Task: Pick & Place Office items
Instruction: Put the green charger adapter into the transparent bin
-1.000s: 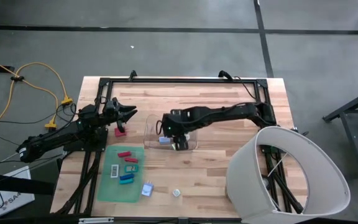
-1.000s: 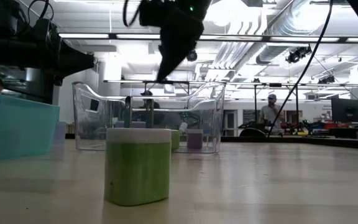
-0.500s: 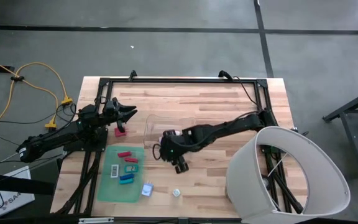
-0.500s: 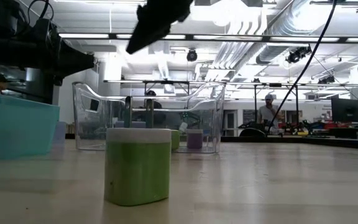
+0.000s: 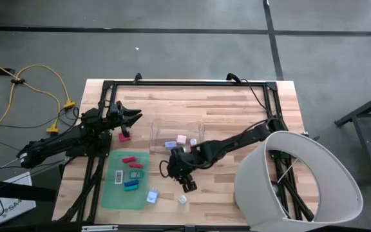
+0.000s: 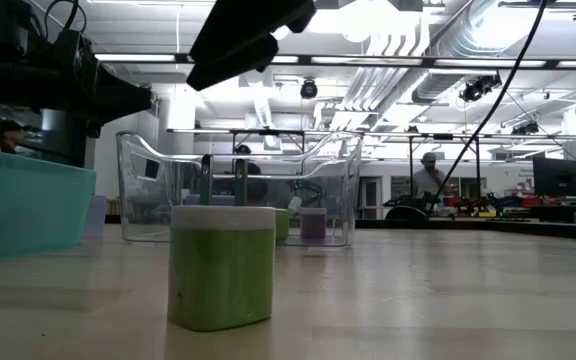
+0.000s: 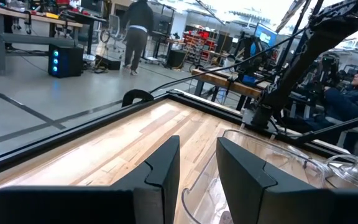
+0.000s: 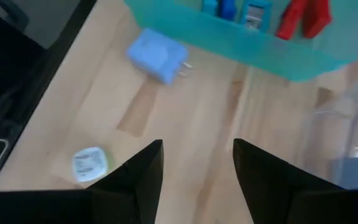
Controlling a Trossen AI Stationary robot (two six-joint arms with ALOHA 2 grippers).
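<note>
Nearest the table's front edge, low centre of the overhead frame: small white-and-green piece lying alone on bare wood; in the table-level view, same piece standing large in the left-centre foreground. Just left of it, a pale blue plug-shaped piece at the corner of the green mat. On the mat, lower left of the overhead frame: blue, teal and red pieces, plus a white-and-green flat piece, the blue one and a teal one lying side by side.

Right gripper above bare wood at centre frame, right of the mat and in front of the clear bin; fingers spread, nothing between them, white-and-green piece and blue plug visible beyond.

Farther back, clear bin at centre frame holding a blue, a pink and a lilac piece.

Left gripper at upper left, beside the bin's left wall, just above a dark red piece; fingers spread, holding nothing.
</note>
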